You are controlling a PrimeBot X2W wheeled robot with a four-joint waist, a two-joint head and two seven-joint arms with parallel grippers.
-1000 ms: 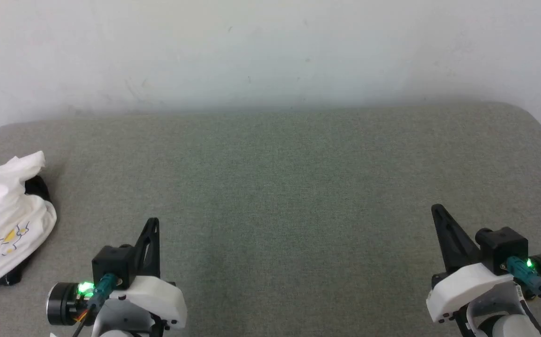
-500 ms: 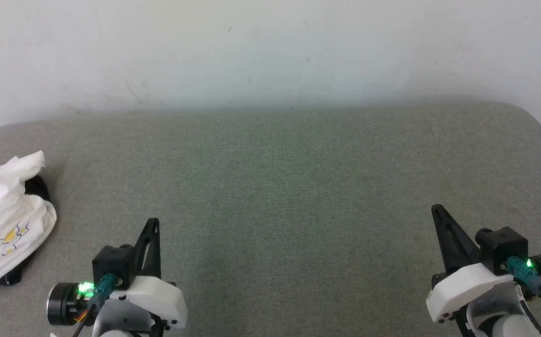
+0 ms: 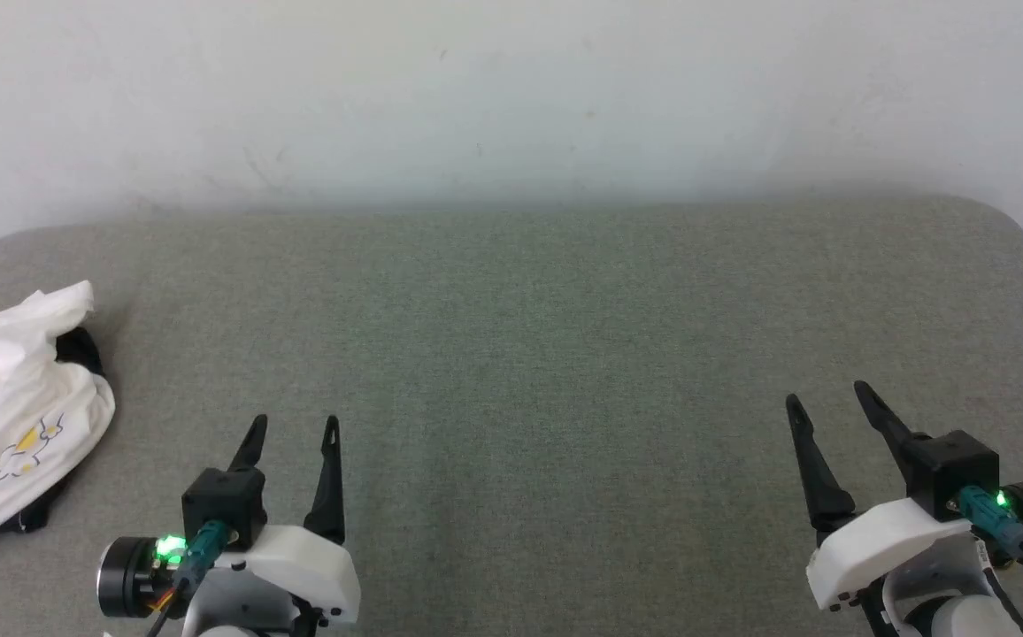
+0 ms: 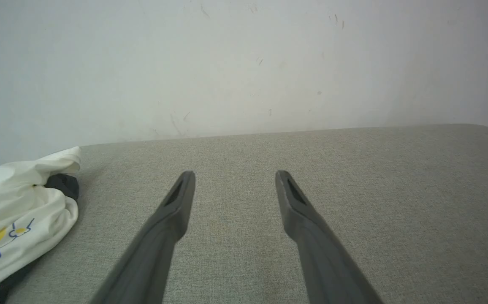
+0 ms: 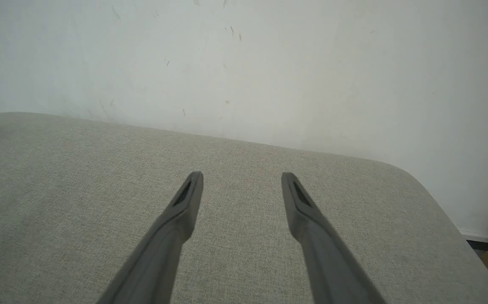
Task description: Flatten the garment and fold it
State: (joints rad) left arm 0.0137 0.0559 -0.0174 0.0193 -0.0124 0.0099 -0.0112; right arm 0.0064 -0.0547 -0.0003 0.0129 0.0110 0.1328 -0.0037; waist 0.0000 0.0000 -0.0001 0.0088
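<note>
A scuffed white wall (image 3: pixel 511 88) backs a table (image 3: pixel 511 354) covered in grey-green cloth with rounded far corners, the wall rising straight from the table's far edge. The shirt (image 3: pixel 7 442) lies crumpled in a heap at the table's left edge, unfolded, part of it running off the head view's side. Its white body is uppermost, with a small yellow-and-blue print (image 3: pixel 29 447) showing on the side nearer the table's front. A black sleeve (image 3: pixel 78 349) peeks out from beneath the white cloth on the side towards the table's middle. The left gripper (image 3: pixel 295 421) hangs over the table's front edge, left of the table's centre, near the shirt but apart from it. Its two dark fingers (image 4: pixel 172 211) are spread wide with only table cloth between them. The right gripper (image 3: pixel 827 394) hangs over the table's front edge near the right end, well apart from the shirt. Its jaws are likewise parted and hold nothing. Both grippers point towards the table's far edge. A green light (image 3: pixel 171 546) glows on the left wrist, and another glows on the right. Between the two grippers the table lies bare.
</note>
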